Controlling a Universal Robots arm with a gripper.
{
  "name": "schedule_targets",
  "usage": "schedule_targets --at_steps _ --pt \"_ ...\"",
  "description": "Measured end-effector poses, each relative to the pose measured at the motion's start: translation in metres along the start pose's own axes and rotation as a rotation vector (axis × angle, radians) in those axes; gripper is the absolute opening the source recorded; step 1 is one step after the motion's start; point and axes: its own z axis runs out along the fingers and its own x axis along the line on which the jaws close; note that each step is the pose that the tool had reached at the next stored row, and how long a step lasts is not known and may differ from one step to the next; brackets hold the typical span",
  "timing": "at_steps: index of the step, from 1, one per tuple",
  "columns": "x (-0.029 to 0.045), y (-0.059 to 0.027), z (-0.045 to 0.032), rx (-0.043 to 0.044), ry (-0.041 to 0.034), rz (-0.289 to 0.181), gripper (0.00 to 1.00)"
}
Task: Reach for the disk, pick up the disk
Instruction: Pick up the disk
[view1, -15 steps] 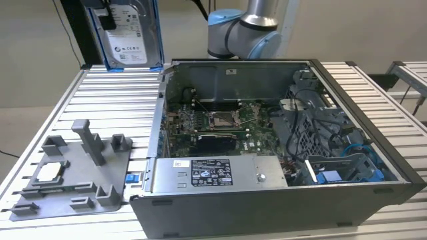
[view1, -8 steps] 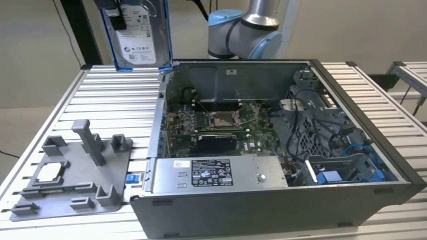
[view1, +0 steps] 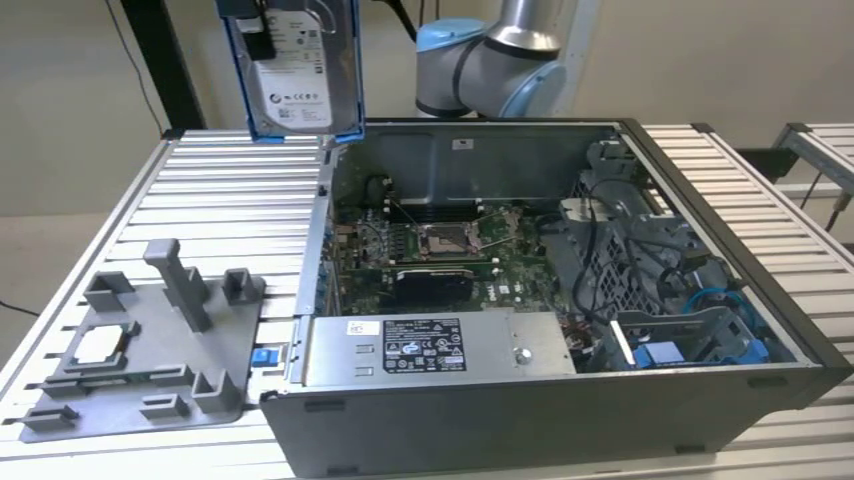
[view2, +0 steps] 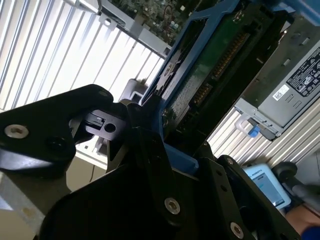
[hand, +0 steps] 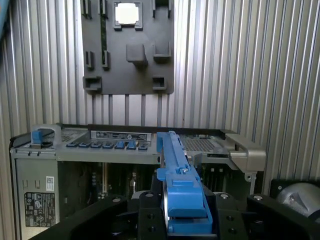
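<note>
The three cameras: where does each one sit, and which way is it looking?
Exterior view: off the arm, looking down on the computer case and holder tray; the arm holds the disk aloft.
First wrist view: on the wrist, looking down past the gripper and the disk's blue edge to the tray and case.
Second wrist view: on the wrist, looking along the disk's circuit-board underside; gripper links in front.
Shared: both wrist views show the gripper shut on the disk.

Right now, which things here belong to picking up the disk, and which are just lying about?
In the job:
disk, held up in the air
gripper, shut on the disk

Lying about:
computer case, open
holder tray, grey, beside the case
chip, small and square, on that tray
table, slatted, under it all
</note>
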Motion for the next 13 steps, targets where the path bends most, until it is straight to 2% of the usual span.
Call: schedule_targets --at_steps 13 --pt "0.0006 -0.0307 0.0024 -0.0033 -0.0001 0.000 0.00"
